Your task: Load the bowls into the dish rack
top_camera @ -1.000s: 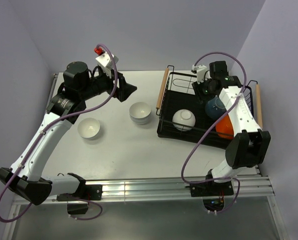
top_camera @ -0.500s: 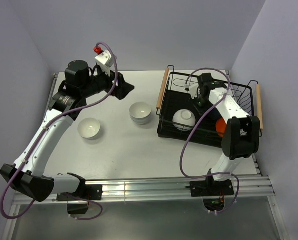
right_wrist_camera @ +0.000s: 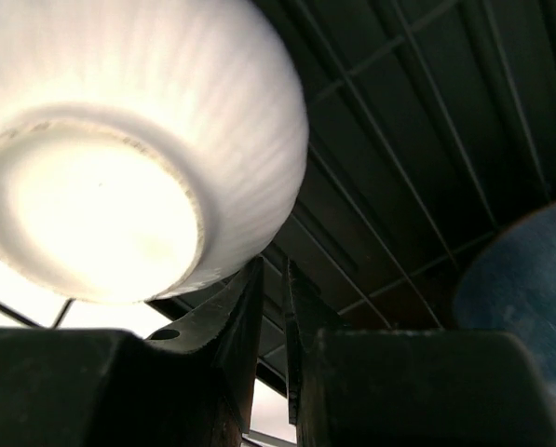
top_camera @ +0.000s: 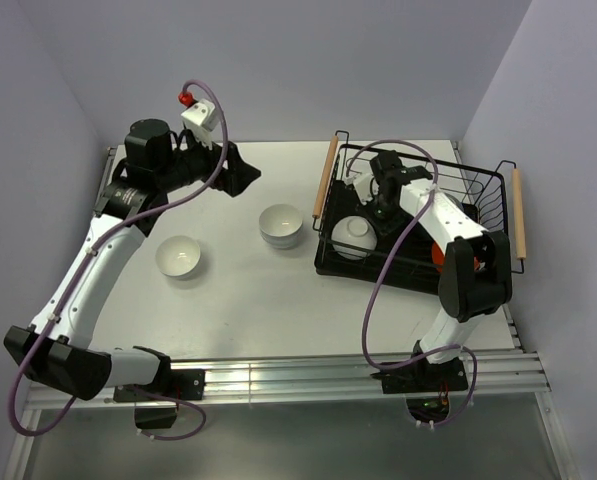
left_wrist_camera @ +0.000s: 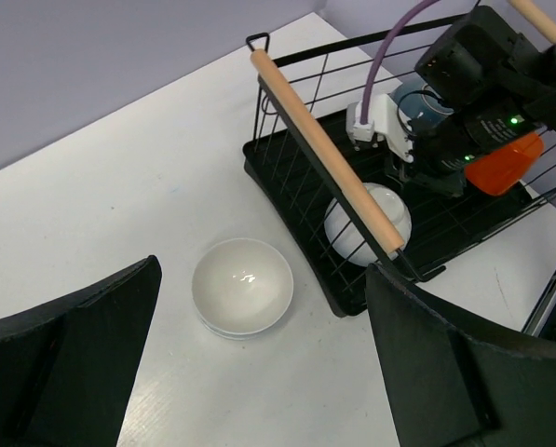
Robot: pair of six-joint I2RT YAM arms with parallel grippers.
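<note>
The black wire dish rack [top_camera: 330, 266] stands at the right of the table. Inside it a white bowl [top_camera: 353, 238] lies bottom up, with an orange bowl [top_camera: 437, 255] and a dark blue bowl [left_wrist_camera: 425, 101] further in. My right gripper [top_camera: 379, 211] is down in the rack just beside the white bowl [right_wrist_camera: 119, 158]. Its jaws stand shut to a thin slit with nothing between them [right_wrist_camera: 275, 270]. On the table sit stacked white bowls [top_camera: 280, 223] and one single white bowl [top_camera: 178, 256]. My left gripper [top_camera: 240, 172] hovers open above the table, behind the stack [left_wrist_camera: 241, 285].
The rack's wooden handles [top_camera: 325, 178] run along its two ends; the left one [left_wrist_camera: 324, 140] stands between the stack and the rack's inside. Purple cables loop over both arms. Walls close the table at the back and sides.
My right gripper moved left across the rack, from the blue bowl to the white bowl, and its jaws narrowed. The white bowl shifted slightly left. The left gripper drifted a little left.
</note>
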